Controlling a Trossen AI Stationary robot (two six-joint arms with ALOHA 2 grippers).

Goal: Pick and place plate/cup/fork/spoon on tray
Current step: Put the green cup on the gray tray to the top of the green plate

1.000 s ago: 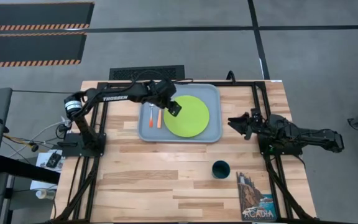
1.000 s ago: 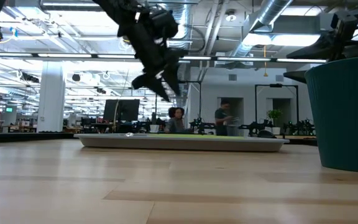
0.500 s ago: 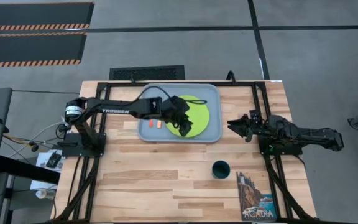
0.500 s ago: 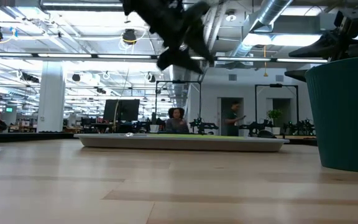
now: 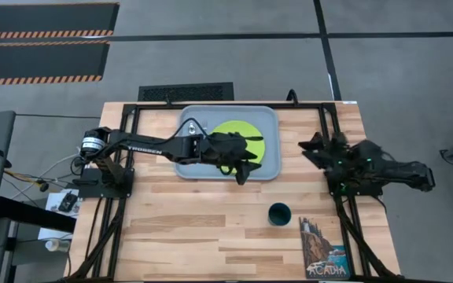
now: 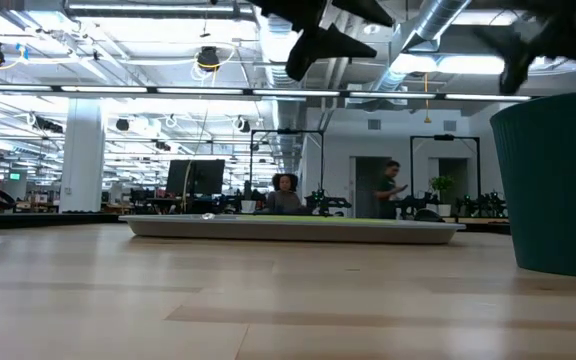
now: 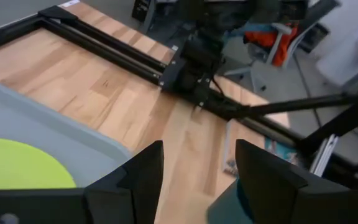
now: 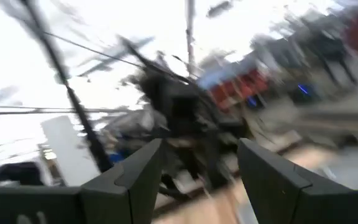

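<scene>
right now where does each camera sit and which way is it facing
High view: above the table, facing straight down; both arms show, left hand over the tray, right hand at the right edge.
Low view: at tabletop height, facing across to the room; the cup looms right.
Left wrist view: on the left arm, facing over the plate toward the right arm's base; open fingers show.
Right wrist view: blurred; fingers show.
Shared: high and left wrist see the plate.

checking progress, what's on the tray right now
The lime-green plate lies on the tray. The left arm hangs over the tray's middle, left gripper open, covering the handles of the fork and spoon on the tray's left. The cup stands off it.
</scene>
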